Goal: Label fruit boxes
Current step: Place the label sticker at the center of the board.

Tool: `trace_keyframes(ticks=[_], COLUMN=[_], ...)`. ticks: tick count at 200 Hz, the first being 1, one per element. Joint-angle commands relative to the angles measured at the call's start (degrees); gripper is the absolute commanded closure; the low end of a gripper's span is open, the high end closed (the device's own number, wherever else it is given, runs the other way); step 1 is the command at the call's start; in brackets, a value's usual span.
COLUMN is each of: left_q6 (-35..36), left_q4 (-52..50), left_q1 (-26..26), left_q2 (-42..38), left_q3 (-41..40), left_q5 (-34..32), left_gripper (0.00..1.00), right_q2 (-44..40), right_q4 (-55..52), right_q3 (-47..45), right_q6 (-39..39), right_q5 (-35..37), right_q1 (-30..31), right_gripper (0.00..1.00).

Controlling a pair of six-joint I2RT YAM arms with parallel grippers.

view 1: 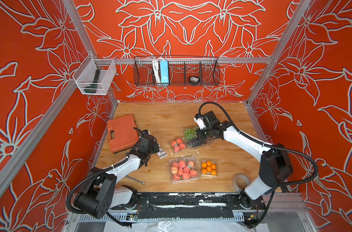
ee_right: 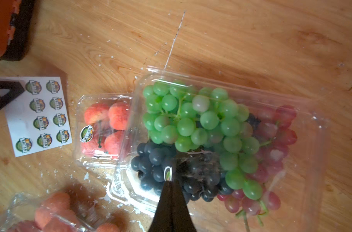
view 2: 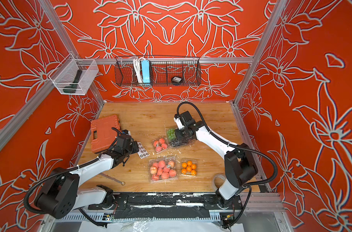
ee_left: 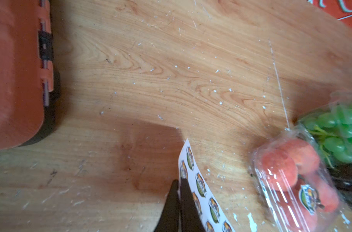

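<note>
Leftmost, the case (view 1: 122, 134) sits idle on the tabletop (view 1: 167, 116). Beside it, the left hand (ee_left: 179, 181) is pressed together on the sheet (ee_right: 40, 114), pinching its edge. Its best job is to keep that sheet from sliding.

Next comes the small peach box (ee_right: 102, 98), which is labelled, as is the big peach box (view 1: 184, 180) nearer the robot. The grape box (ee_right: 311, 112) lies right against the small peach box. The right hand (ee_right: 171, 183) hangs over the dark grapes, fingers pressed together on a sticker (ee_right: 168, 173) held edge-on at their tips.

Whether the sticker touches the lid yet is hard to tell from this angle. To set it well, I would tilt it so the sticky face meets a flat patch of lid. One edge should go down first, then the rest smoothed across before letting go. The lid looks thin and springy and the box looks light, so the press should be gentle and straight down, or the box may skid.

Farthest right, the orange box (view 1: 215, 160) shows no label and is probably next.
</note>
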Motion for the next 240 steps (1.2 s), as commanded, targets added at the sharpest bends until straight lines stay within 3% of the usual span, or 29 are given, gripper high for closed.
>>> trace_keyframes(ticks=[1,14,74,104,132,158,240], left_q6=[-0.86,-1.24,-0.69,-0.35,-0.07,0.26,1.11], left_q4=[-1.79,-2.26,-1.39,-0.72,0.27,1.52,5.31], left_q1=[0.23,0.23,0.45,0.49,0.51,0.49,0.52], left_q2=[-0.37,-1.62,-3.8,-6.34,-9.56,-11.49,-13.79], left_q3=[-0.42,-0.62,-1.28,-2.3,-3.63,-4.43,-6.23], left_q5=[-1.94,-3.65,-4.0,-3.17,-2.51,-0.36,4.71], left_gripper=[0.9,0.86,0.36,0.34,0.33,0.31,0.31], right_q2=[1.51,2.81,10.07,11.51,12.84,13.24,14.92], right_q4=[-3.65,-4.47,-6.45,-7.69,-8.21,-8.8,-9.23], right_q3=[2.84,3.84,8.16,8.86,9.35,9.51,10.59], right_q6=[0.21,0.19,-0.27,-0.38,-0.56,-0.74,0.65], right_q5=[2.03,3.84,7.89,10.71,11.62,14.98,21.17], right_q1=[-1.07,-1.11,-1.11,-1.03,-0.36,0.62,1.17], right_gripper=[1.0,1.0,1.0,1.0,0.84,0.77,0.82])
